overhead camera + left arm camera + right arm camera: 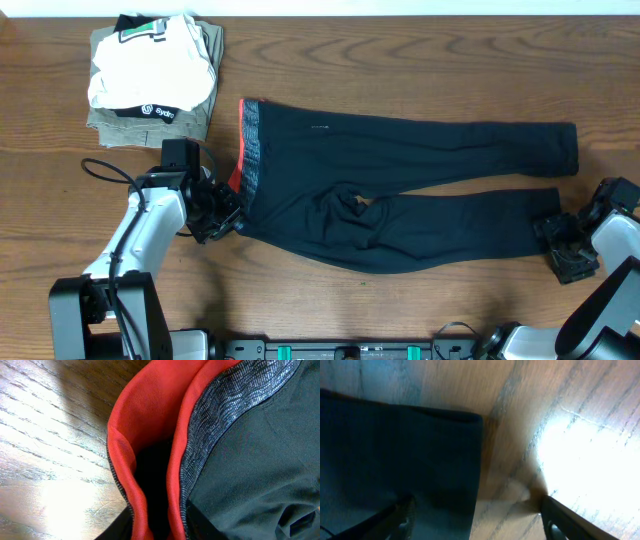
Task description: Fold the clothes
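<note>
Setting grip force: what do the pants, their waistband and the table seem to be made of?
Pants: soft matte black knit, probably stretchy; it wrinkles at the crotch. Waistband: grey flecked knit, likely elastic. Red lining: smooth, faint sheen. Table: wood or laminate, visible grain, glossy glare.

Pants (420, 150) lie across the table (400, 60), folded stack (150, 70) behind their waistband.
</note>
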`<state>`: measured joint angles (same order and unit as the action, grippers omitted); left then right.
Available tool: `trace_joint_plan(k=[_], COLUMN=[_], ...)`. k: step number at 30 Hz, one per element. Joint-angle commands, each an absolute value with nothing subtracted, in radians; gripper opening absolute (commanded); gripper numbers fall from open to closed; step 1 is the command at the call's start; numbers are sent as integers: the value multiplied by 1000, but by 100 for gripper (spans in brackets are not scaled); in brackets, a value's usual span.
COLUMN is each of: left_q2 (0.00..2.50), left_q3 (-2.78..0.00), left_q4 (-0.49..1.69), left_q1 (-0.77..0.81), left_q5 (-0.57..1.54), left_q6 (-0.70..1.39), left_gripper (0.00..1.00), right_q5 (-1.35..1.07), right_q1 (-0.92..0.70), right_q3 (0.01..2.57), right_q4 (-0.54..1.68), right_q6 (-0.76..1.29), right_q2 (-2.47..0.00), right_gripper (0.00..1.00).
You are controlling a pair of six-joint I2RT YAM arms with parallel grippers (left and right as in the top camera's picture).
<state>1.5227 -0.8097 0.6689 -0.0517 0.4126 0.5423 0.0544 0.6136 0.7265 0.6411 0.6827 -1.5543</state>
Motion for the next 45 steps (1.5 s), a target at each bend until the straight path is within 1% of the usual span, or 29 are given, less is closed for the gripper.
trace_joint_plan(k=[1,3,5,14,18,27,31,35,37,41,45], left_q2=[1520,1520,1520,1520,1520,1520,1520,1520,1520,1520,1520], left_q3=[-812,-812,-812,-812,-812,-812,-812,-812,-812,-812,-812], left_q4=[672,672,672,676,678,679,678,679,679,678,678], left_q1=[-54,-54,-54,-54,-54,-54,-54,-54,-54,-54,-54], left_q5=[411,411,411,411,411,411,411,411,411,411,411], left_q6=[524,525,524,505,505,502,502,502,502,502,502], left_gripper=[27,27,27,27,27,27,27,26,26,25,26], right_q5=[59,60,60,13,-28,-31,-31,-35,-35,-48,-68], right_q1=[629,629,630,631,633,664,671,671,671,671,671], right_q3=[718,718,718,718,718,718,718,718,718,718,724], right_q4=[622,615,605,566,545,516,516,524,532,569,610], right_q6=[673,663,656,656,645,633,626,612,612,611,612], right_q2=[-1590,-1590,-1590,-1600,-1633,-1744,-1781,-1784,-1784,-1784,-1784], right_gripper=[70,64,61,61,61,62,60,51,50,53,64])
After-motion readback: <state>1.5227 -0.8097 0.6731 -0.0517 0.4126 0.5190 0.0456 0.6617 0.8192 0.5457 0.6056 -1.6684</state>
